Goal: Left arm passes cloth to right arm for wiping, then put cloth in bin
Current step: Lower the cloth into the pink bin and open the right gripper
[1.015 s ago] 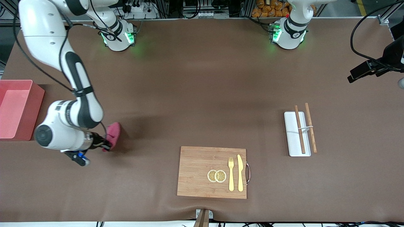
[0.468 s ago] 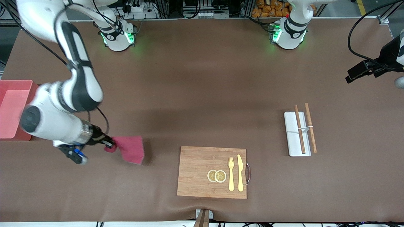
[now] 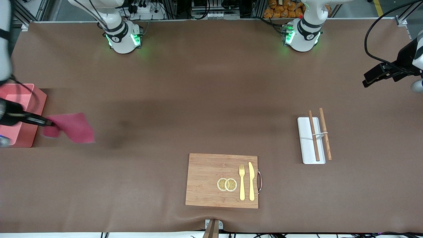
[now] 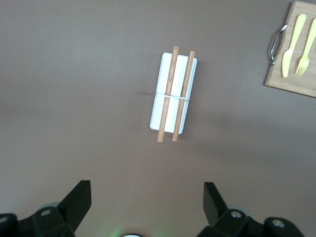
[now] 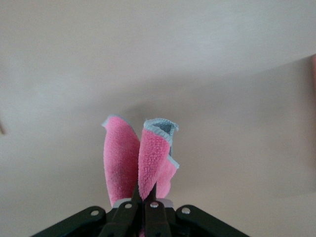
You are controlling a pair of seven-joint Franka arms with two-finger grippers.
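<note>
Right gripper [image 3: 49, 123]: clamping the cloth [image 3: 71, 127], which is hanging in the air beside the bin [image 3: 33, 96]. Binning is remaining. Left gripper [image 4: 147, 205]: waiting with fingers spread, empty, above the white tray [image 4: 173, 94].

The cloth [image 3: 71, 127] hangs beside the bin [image 3: 31, 99], well apart from the board [image 3: 206, 180].

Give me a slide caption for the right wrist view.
Right gripper jaws shut on the pink cloth, held above the brown table.
</note>
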